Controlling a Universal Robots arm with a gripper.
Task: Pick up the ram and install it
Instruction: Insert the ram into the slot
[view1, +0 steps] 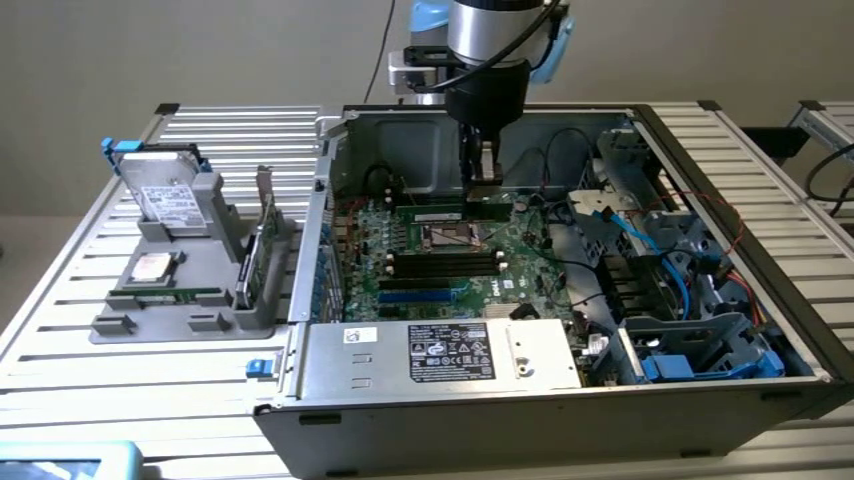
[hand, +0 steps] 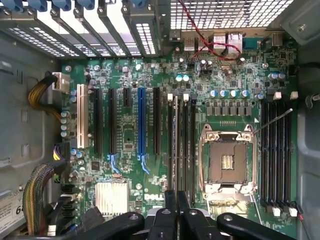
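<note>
claw: pinched the ram by its top edge | ram: straight under the claw, lined along the DIMM slots | why: probably for seating

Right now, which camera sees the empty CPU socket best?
The wrist view: it looks straight down on the CPU socket, so its metal frame and middle contacts show plainly. The exterior view shows the CPU socket from farther off and slanted, on the green motherboard.
</note>
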